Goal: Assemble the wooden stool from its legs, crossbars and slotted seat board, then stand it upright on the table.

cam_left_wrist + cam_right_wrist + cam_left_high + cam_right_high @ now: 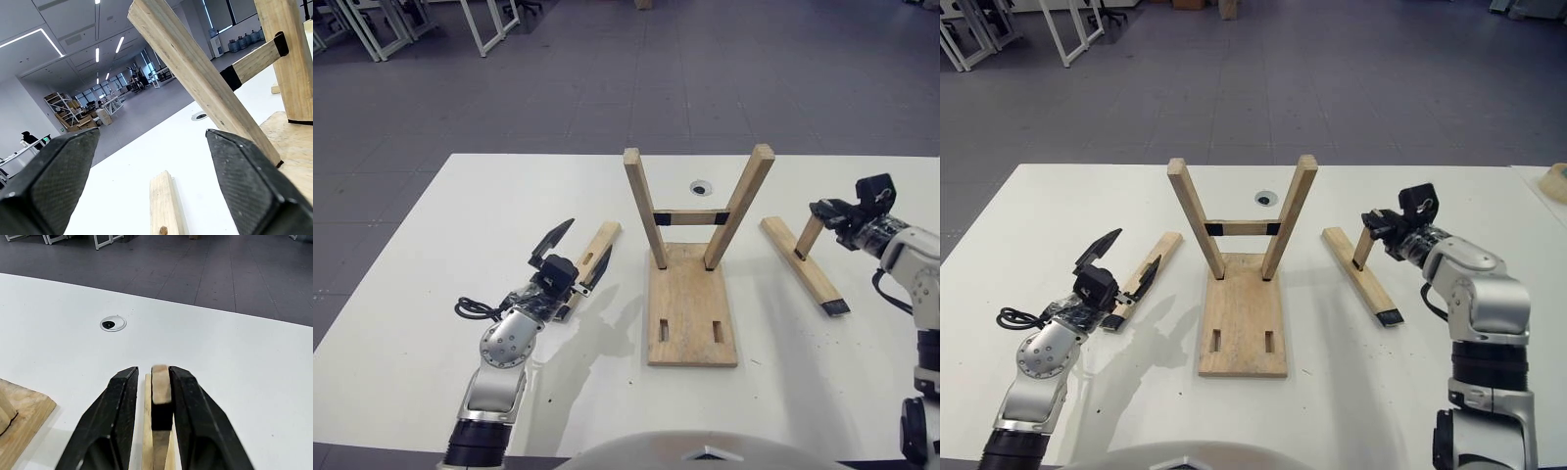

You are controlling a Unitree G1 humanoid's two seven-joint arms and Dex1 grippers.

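- Table [431,255]: white, and it carries all the parts.
- Left gripper [586,242]: over the table at left, fingers spread wide and holding nothing. In the left wrist view the two pads [54,186] appear either side of the left leg's end without touching it.
- Left leg [604,235]: lies flat just left of the seat, well below the open fingers. Its long axis runs from near-left to far-right. It is pale wood with a dark slot in its side. The left arm is much the nearer one, and it must first go down to the leg to take it.
- Seat [691,313]: a flat board at centre with its long axis running near to far. The two near slots [664,331] are unfilled.
- Standing legs [646,206]: two legs set in the seat's far end, splaying apart upward.
- Crossbar [692,217]: joins them at mid-height and has black ends.
- Right leg [815,279]: lies flat to the right of the seat, its axis running from far-left to near-right, with a black near tip.
- Loose crossbar [809,237]: stands up out of the right leg, slightly tilted.
- Right gripper [820,211]: at the loose crossbar's top, with the fingers drawn in close around it. One finger touches and a thin gap shows beside the other, so the grip looks not quite clenched.
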